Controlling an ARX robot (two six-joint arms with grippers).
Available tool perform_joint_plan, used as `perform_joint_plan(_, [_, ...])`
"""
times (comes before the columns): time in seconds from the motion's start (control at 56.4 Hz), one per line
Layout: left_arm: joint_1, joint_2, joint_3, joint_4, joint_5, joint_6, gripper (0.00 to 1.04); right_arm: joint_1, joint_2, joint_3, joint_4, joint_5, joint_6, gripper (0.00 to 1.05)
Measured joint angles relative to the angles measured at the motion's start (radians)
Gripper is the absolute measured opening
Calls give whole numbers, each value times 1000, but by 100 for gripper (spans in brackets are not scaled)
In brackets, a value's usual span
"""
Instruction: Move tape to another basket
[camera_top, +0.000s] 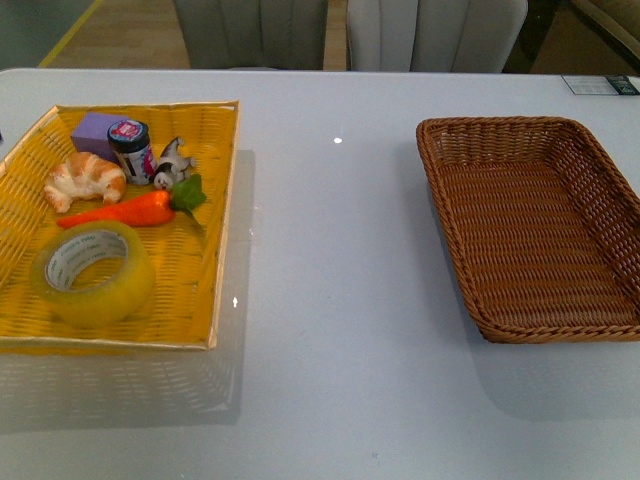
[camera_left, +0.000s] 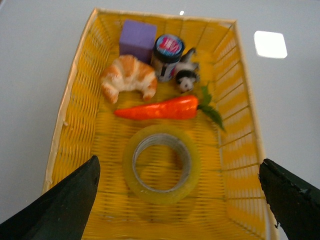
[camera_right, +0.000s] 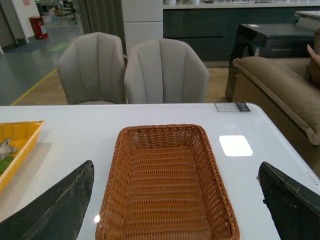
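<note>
Front view: we see a pale table (camera_top: 330, 330) with chairs (camera_top: 435, 30) behind. The tape (camera_top: 92, 272) lies in the yellow tray (camera_top: 215, 200), well apart from the basket (camera_top: 530, 230). Left wrist view: our left gripper (camera_left: 178, 162), spread wide, hangs above the tape. Right wrist view: our right gripper (camera_right: 175, 167), spread wide too, hangs above the basket.

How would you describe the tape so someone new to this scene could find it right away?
On the white table, look in the flat yellow tray on the left. The tape lies flat at the tray's near end, just in front of the orange carrot. It is the only ring there: a translucent yellowish roll with a white printed core.
</note>
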Motion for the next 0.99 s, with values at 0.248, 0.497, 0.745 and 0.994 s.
perform_joint_plan(0.248, [57,359,118,65,0,68,96,0,0,0,0,0,0,96])
perform_joint_plan(0.497, [82,518,208,72,13,129,96,0,0,0,0,0,0,96])
perform_joint_plan(0.745, [88,628,278,69,35,150,96,0,0,0,0,0,0,96])
perform_joint_plan(0.994, [88,708,343,50,42,154,96,0,0,0,0,0,0,96])
